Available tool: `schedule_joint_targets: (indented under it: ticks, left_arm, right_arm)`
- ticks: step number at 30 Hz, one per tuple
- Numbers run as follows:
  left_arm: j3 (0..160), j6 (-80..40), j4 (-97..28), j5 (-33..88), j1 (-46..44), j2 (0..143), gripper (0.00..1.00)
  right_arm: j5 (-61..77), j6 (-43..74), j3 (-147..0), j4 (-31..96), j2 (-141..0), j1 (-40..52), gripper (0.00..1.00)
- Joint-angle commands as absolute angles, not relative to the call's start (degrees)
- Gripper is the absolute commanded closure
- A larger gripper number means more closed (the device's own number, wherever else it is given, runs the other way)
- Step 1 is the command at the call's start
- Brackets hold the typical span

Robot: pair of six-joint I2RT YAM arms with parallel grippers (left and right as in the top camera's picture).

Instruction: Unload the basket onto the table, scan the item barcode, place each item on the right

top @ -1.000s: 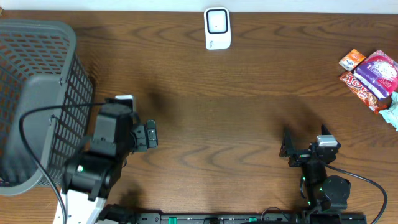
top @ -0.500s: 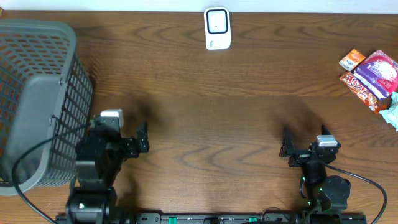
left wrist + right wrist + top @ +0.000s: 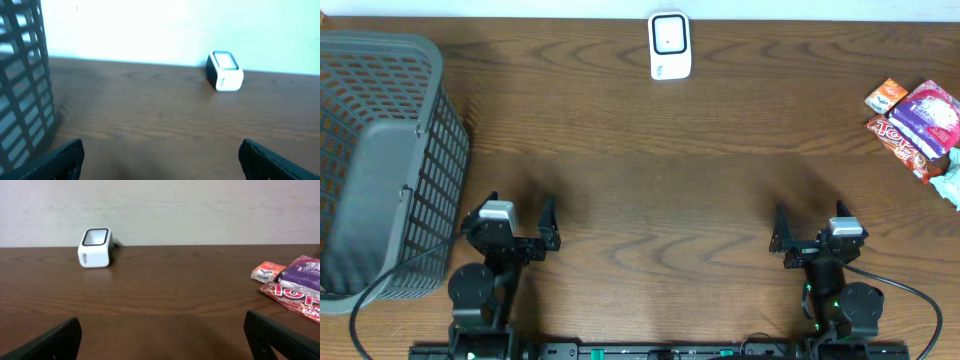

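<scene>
- Packets (image 3: 918, 125) for scanning lie in a small heap at the far right corner of the desk (image 3: 650, 170), well away from both arms.
- On top of the heap is a purple packet (image 3: 932, 115). A red packet (image 3: 898, 136) pokes out from under it on the side nearer the arms, and a small orange packet (image 3: 886, 96) sits just beside it toward the middle of the desk.
- Something pale teal (image 3: 952, 185) shows at the right edge of the overhead view, cut off by the frame; I cannot tell what it is.
- Nothing touches the packets.
- A white scanner (image 3: 670, 45) with a dark-rimmed window stands near the far edge, about midway along the desk, close to the pale wall (image 3: 200, 210).
- A grey mesh basket (image 3: 440, 170) fills the far left side.
- The left end effector (image 3: 160, 146) is held well above the desk at the near edge, just beside the basket, jaws spread wide and holding nothing. Only bare wood shows between its fingers (image 3: 60, 160).
- The right end effector (image 3: 162, 322) is held well above the desk at the near edge on the right side, jaws also spread wide and empty. From its wrist camera the scanner is ahead to the left and the packets ahead to the right.
- Both arms are folded back close to their bases.
</scene>
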State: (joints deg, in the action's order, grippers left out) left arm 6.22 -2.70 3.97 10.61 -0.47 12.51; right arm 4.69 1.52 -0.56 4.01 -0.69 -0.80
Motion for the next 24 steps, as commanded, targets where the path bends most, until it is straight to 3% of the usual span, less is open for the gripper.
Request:
schedule_joint_targets:
  ticks: [1,12,24]
  left_arm:
    - [4.03,-0.60,4.64,10.92,-0.16,8.01,0.02]
    - [0.49,1.65,10.61,11.00,0.58,2.61,0.02]
    - [0.23,12.21,5.58,15.00,0.58,0.05,0.02]
  right_arm:
    - [5.08,2.31,-0.36,4.05,-0.32,-0.40,0.01]
    - [5.08,2.31,-0.36,4.05,-0.32,-0.40,0.01]
    - [5.08,2.31,-0.36,4.05,-0.32,-0.40,0.01]
